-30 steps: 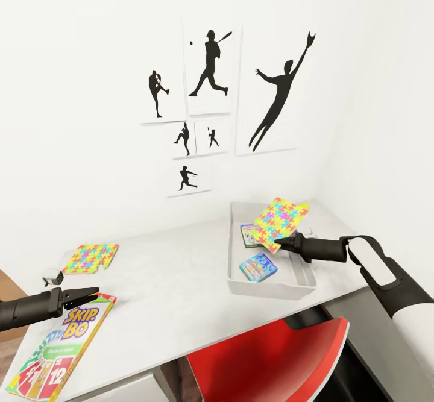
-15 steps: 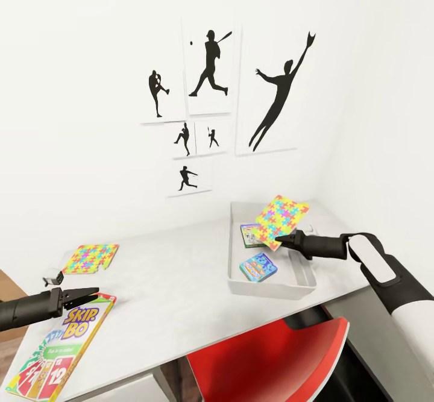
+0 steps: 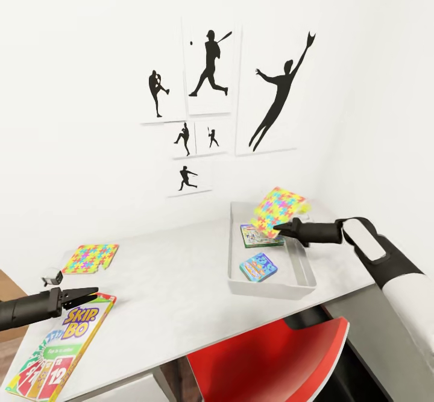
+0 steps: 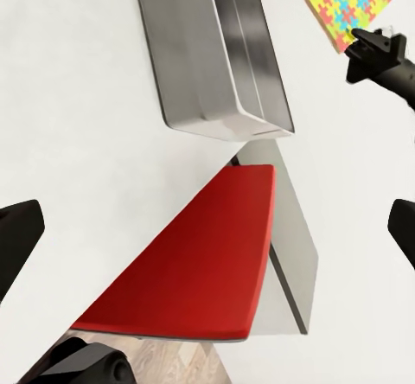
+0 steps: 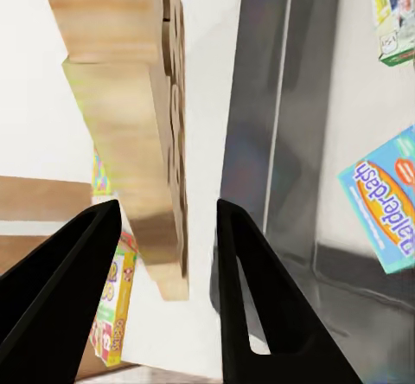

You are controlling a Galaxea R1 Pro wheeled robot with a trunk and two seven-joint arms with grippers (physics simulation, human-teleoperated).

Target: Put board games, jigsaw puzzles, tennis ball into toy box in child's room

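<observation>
Over the toy box (image 3: 304, 274), jigsaw puzzle (image 3: 278, 209) tilted in right pincer (image 3: 278, 228)

**A child's room at home, rendered in a simulator**

White walls meet in a corner behind a pale grey table (image 3: 181, 281). On the wall above its far edge hangs a cluster of baseball silhouette prints (image 3: 211, 103): pitchers, batters, a leaping catcher. A red chair (image 3: 271, 360) is tucked under the table's near edge.

Playthings lie about: a jigsaw puzzle (image 3: 90, 258) near the far left corner, a Skip-Bo game box (image 3: 60, 348) at the near left edge, and a grey toy box (image 3: 301, 281) toward the right edge with small game boxes (image 3: 258, 266) inside. Wood-plank floor shows below.
</observation>
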